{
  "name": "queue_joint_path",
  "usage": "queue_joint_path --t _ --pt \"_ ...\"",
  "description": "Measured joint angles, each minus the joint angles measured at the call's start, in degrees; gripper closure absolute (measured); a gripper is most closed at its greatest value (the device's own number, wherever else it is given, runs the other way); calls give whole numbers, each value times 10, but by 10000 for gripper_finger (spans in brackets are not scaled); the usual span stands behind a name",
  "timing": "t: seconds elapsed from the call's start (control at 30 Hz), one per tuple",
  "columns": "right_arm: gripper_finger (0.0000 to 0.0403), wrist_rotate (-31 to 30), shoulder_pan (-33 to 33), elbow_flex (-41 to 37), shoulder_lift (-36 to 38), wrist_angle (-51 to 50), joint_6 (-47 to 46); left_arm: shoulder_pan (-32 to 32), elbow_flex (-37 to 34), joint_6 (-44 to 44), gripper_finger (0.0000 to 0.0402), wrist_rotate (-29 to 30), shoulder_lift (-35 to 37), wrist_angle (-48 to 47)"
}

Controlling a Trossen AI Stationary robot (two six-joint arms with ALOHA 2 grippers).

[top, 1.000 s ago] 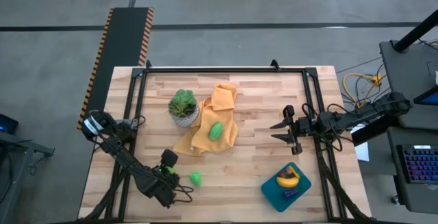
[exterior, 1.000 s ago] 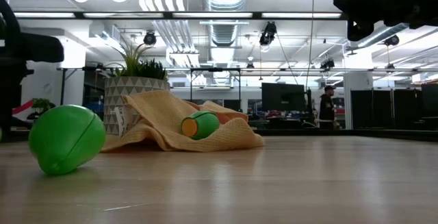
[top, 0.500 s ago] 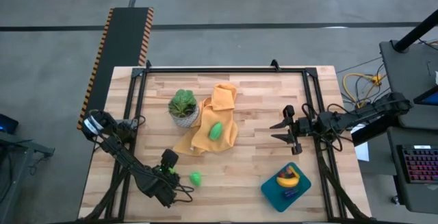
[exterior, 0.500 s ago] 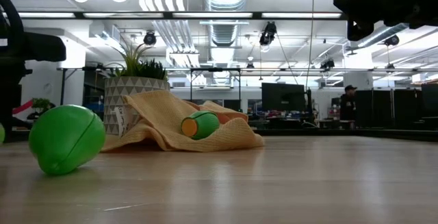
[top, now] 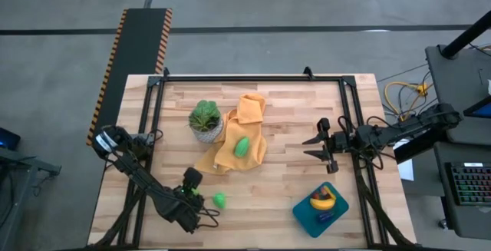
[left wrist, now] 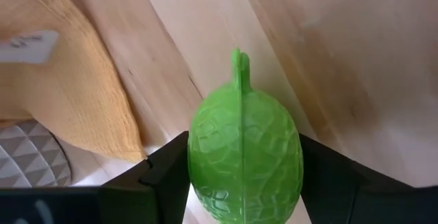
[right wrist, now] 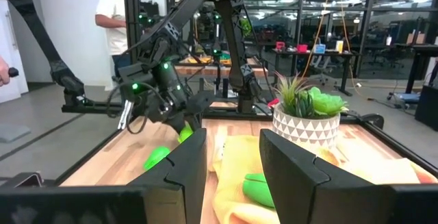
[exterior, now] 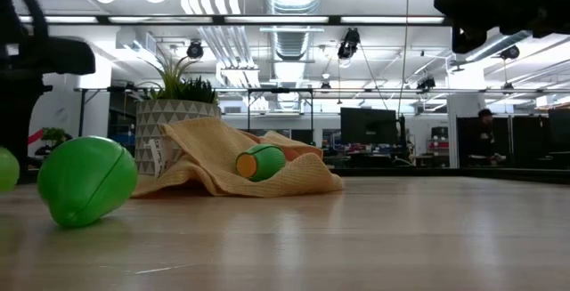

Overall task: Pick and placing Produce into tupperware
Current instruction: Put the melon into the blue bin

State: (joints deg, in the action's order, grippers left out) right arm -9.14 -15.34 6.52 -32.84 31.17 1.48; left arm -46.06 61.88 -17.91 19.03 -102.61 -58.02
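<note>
My left gripper [top: 192, 197] is near the table's near left corner, shut on a green textured produce piece [left wrist: 245, 155]. That piece also shows in the right wrist view [right wrist: 185, 133] and at the low view's left edge [exterior: 4, 168]. A second green piece [top: 220, 200] lies on the bare table just right of the gripper. A third [top: 242, 146] rests on the orange cloth [top: 234, 140]. The teal tupperware [top: 307, 214] holds a yellow banana [top: 322, 197] and a purple eggplant [top: 326, 215]. My right gripper [top: 317, 148] hovers open at mid-right, touching nothing. My left gripper pinches the green piece between its two fingers [left wrist: 164, 179], one on each side of its wide body [left wrist: 205, 162]. Its pointed stem [left wrist: 238, 63] points away from the gripper. In the right wrist view the piece sits above the tabletop.
A leafy plant in a white patterned pot [top: 205, 120] stands beside the cloth at the table's far left middle. A black frame rail [top: 253, 78] runs along the table's far edge. People show in the room behind.
My left gripper has shifted slightly toward the table's right with the green piece still in its hold. The piece has come into the low view at its left edge. The other two green pieces have stayed where they were.
</note>
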Motion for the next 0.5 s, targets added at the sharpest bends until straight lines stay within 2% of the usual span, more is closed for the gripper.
queue_joint_path --t 0.3,0.5 --pt "275 0 0 0 0 -10 -6 0 12 -18 200 26 9 -5" --pt "275 0 0 0 0 -9 -10 0 12 -68 200 51 43 8"
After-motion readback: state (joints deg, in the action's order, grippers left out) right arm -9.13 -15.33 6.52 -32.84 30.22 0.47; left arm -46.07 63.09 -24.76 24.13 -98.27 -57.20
